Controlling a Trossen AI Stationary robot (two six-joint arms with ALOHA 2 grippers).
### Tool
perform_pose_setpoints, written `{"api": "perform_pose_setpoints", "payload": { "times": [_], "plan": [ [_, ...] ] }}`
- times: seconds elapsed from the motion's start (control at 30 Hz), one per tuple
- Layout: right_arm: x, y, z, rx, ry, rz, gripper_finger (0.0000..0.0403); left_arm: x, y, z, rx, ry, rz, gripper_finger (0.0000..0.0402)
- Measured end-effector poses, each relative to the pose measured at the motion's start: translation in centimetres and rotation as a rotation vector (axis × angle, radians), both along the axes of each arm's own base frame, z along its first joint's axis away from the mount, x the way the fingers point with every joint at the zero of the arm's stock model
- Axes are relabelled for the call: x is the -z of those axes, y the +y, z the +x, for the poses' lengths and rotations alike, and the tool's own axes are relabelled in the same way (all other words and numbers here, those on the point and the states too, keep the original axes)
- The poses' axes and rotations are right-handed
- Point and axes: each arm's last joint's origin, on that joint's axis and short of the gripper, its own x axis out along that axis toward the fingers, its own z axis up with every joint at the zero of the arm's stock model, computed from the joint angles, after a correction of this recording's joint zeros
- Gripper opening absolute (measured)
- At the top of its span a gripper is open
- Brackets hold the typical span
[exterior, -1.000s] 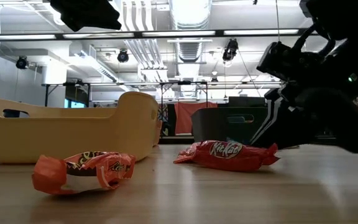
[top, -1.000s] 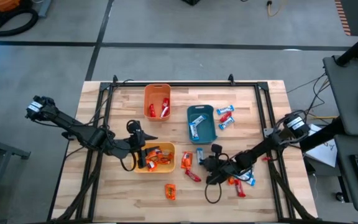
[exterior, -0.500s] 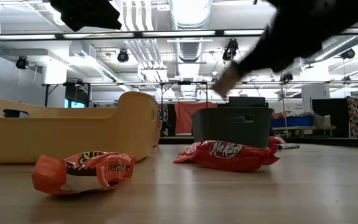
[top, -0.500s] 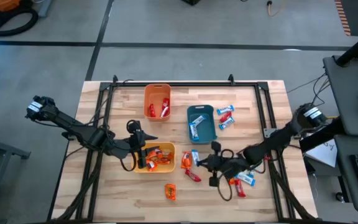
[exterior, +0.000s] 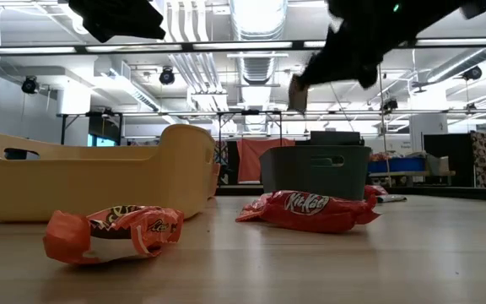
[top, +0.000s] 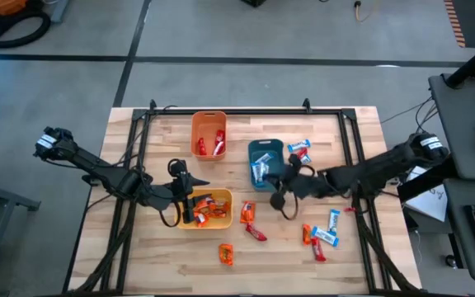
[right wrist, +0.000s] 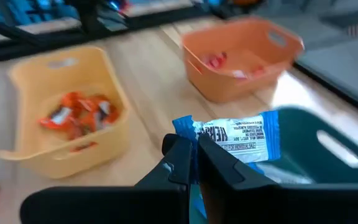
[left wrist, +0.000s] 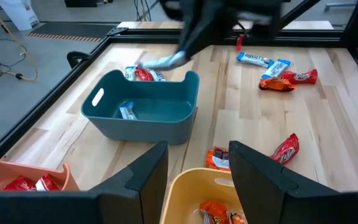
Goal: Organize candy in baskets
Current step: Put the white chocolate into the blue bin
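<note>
Right gripper (right wrist: 191,163) pinching shiny blue-white candy bar (right wrist: 236,139), wrapper crinkled

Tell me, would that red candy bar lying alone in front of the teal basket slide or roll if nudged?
The red candy bar lies flat, so it would likely slide rather than roll. Its shiny, crinkled wrapper suggests it is light, probably slippery.

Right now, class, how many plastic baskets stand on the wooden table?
3: the small orange plastic basket at the back, the dark teal plastic basket near the middle, and the wider yellow plastic basket nearer the front, under the left hand.
</note>
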Motion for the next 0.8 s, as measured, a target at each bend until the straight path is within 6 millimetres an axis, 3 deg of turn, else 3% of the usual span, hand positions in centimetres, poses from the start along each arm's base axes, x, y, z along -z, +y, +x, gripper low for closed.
{"api": "perform_pose_setpoints", "payload": {
  "times": [0.27,0.7,0.8],
  "plan": [
    [0.9,-2.9,0.1,0.078,0.062,0.120,0.0013,0.0,0.0,0.0,0.000,0.000,0.000,0.0154],
    [1.1,-3.2,0.0,0.112,0.076,0.150,0.0013,0.0,0.0,0.0,0.000,0.000,0.000,0.0154],
    [1.1,-3.2,0.0,0.108,0.077,0.153,0.0029,0.0,0.0,0.0,0.000,0.000,0.000,0.0154]
  ]
}}
